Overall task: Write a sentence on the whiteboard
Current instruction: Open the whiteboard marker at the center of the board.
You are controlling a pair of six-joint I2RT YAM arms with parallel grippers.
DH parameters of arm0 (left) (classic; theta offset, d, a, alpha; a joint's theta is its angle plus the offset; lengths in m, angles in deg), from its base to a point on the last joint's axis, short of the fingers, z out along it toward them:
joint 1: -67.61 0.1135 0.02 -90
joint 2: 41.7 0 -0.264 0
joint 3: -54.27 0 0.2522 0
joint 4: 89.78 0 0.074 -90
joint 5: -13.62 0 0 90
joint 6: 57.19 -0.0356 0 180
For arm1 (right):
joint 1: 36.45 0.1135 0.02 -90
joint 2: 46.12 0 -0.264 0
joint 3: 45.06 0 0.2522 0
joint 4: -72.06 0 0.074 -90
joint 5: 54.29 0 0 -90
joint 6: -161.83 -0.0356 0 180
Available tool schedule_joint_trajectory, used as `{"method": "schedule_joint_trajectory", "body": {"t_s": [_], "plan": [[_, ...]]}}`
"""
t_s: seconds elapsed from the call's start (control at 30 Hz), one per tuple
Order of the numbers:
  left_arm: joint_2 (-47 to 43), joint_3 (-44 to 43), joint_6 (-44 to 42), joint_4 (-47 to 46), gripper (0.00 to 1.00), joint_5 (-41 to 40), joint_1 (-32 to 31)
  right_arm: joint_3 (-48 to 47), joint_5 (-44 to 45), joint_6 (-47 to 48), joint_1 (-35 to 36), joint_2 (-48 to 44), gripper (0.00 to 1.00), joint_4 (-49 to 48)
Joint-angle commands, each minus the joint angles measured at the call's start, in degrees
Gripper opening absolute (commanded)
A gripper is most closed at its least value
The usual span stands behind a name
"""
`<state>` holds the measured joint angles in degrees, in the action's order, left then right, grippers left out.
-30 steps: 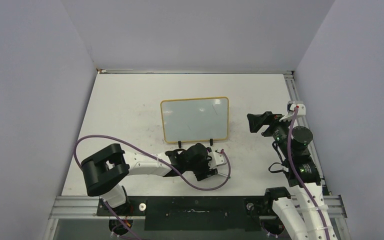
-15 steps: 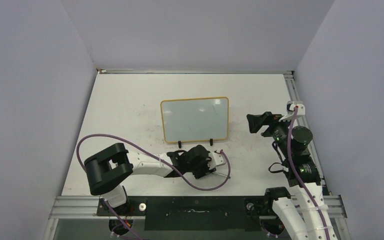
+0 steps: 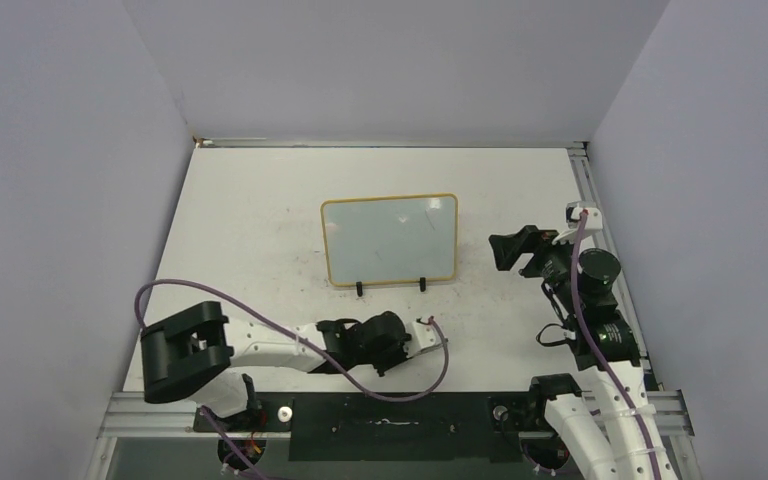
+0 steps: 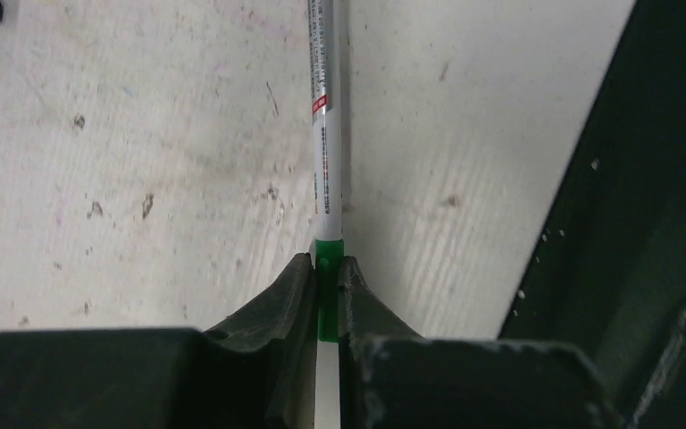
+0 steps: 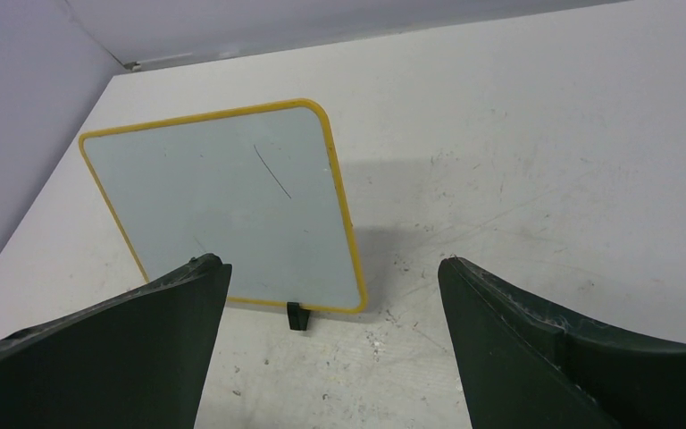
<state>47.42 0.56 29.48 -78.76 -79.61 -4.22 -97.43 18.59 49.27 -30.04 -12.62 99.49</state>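
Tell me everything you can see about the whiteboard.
The whiteboard is small and rectangular with rounded corners, a thin yellow frame and a glossy pale surface. It stands propped on two black clip feet mid-table, facing the arms. It is blank except for one thin dark stroke. Only the table touches it.

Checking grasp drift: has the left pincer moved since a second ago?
Yes. The left pincer, shut on the marker, has pulled back from the whiteboard, toward the near edge.
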Motion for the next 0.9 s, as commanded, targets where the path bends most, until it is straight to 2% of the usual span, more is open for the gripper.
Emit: {"method": "schedule_joint_trajectory", "body": {"t_s": [0.0, 0.1, 0.2, 0.3, 0.37, 0.5, 0.57, 0.73, 0.87], "plan": [[-12.02, 5.15, 6.32, -0.82, 0.0, -1.03, -0.34, -2.95, -4.41, 1.56, 0.23, 1.39, 0.9, 4.03], [-19.08, 6.77, 8.74, -0.74, 0.0, 0.99, -0.11, -2.35, -11.51, 1.54, 0.22, 3.15, 0.9, 6.48], [-24.05, 5.08, 10.59, 5.1, 0.0, 2.92, 0.07, -0.44, -25.41, -0.35, 0.32, 6.45, 0.9, 6.39], [-28.39, 2.96, 12.02, 9.47, 0.0, 5.95, 0.61, 2.3, -39.88, -3.65, 0.81, 9.69, 0.91, 1.96], [-30.64, 1.35, 12.12, 13.06, 0.0, 8.15, 1.43, 3.29, -44.79, -6.89, 2.97, 10.49, 0.91, -1.54], [-33.46, -1.68, 11.5, 17.77, 0.0, 15.18, 4.07, 2.57, -47.15, -9.63, 11.51, 12.65, 0.94, -3.67], [-34.08, -3.12, 10.34, 19.47, 0.0, 19.82, 6.31, 2.61, -47.21, -10.65, 15.22, 14.04, 1.0, -4.49], [-33.05, -8.94, 3.8, 27.51, 0.0, 29.24, 12.39, 3.86, -47.87, -14.9, 21.16, 15.26, 0.84, -9.4], [-32.55, -10.08, 0.49, 28.3, 0.0, 33.66, 14.89, 4.97, -46.35, -19.34, 25.0, 15.03, 0.67, -15.75]]}}
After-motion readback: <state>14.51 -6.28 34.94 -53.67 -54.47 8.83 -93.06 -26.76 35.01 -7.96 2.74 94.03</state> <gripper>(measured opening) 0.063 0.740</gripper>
